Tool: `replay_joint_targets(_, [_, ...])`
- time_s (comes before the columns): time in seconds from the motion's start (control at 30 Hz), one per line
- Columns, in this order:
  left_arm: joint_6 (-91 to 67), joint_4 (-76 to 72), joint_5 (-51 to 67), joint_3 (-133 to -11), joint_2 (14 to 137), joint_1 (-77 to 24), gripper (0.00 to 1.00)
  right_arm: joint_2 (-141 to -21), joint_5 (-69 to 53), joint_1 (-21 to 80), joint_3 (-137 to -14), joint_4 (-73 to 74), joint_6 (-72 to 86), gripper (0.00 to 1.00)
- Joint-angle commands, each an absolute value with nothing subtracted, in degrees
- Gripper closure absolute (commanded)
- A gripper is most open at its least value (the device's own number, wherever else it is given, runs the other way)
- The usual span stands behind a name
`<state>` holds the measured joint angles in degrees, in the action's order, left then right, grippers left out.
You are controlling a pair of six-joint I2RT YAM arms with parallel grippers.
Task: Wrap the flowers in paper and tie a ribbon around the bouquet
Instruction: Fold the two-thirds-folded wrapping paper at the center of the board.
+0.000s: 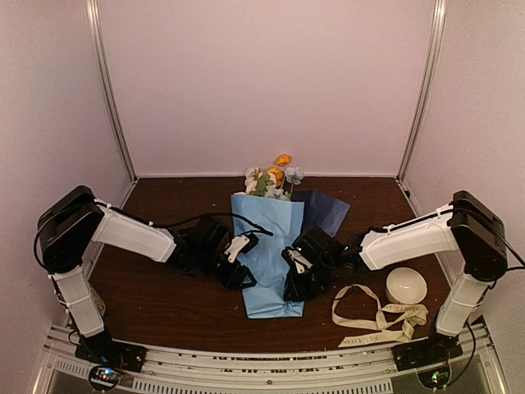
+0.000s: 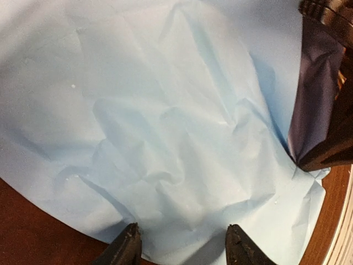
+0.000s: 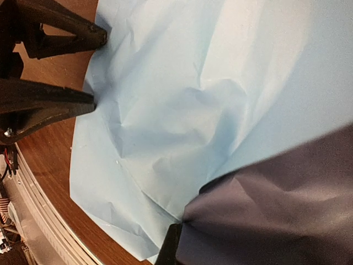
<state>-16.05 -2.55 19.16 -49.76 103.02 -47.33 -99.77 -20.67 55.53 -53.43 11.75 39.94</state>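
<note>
1. Top external view: the paper (image 1: pixel 269 254) lies folded lengthwise on the table (image 1: pixel 172 304). The flowers (image 1: pixel 275 176) sit inside it, with their blooms poking out of the far end.
   - My left gripper (image 1: pixel 240 264) sits at the paper's left edge and my right gripper (image 1: pixel 299 275) at its right edge.
   - The ribbon (image 1: pixel 377 322) lies loose by the right base, beside a white bowl (image 1: pixel 406 285) and well apart from the paper.
   - Nothing is tied yet. A sideways tug from either arm could drag the whole bundle or slide the stems out of the fold.

2. Left wrist view: the left fingers (image 2: pixel 128 249) stand apart, straddling the paper's near edge and clamping nothing.
   - If I close here, I may catch only the top layer or a crease.
   - The sheet looks thin, so it could tear or buckle instead of folding over.
   - Pushing forward with the jaws this wide could shove the edge away and crumple it.

3. Right wrist view: my right gripper is closed. A shaded flap of paper gathers to a point at its fingertip (image 3: pixel 168 248), so I judge it is pinching the paper.
   - The pinch looks small. A quick lift could rip the sheet there, or the flap could slip free and the fold spring open.
   - The left fingers are near, just across the paper. Driving both arms inward together risks a knock between them.
</note>
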Motion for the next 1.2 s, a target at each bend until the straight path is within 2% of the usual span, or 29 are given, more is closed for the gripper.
replay_joint_targets(0.0, [-15.7, 4.0, 15.7, -54.9, 106.0, -48.5, 0.44, -97.5, -16.4, 56.4, -55.3, 16.9, 38.5, 1.0])
replay_joint_targets(0.23, [-8.6, 9.2, 12.4, -62.2, 103.2, -51.4, 0.43, -95.9, -18.6, 56.3, -52.4, 12.0, 41.1, 1.0])
replay_joint_targets(0.53, [-8.0, 14.9, 17.6, -79.9, 120.2, -51.4, 0.45, -95.9, -17.3, 56.3, -53.0, 12.7, 41.3, 1.0])
replay_joint_targets(0.87, [-10.8, 16.2, 21.9, -83.2, 126.5, -51.4, 0.45, -89.7, -6.7, 60.2, -54.5, 18.4, 36.6, 1.0])
replay_joint_targets(1.17, [-10.4, 15.4, 23.9, -82.6, 126.3, -51.3, 0.44, -95.9, -5.7, 63.5, -60.1, 19.9, 29.8, 1.0])
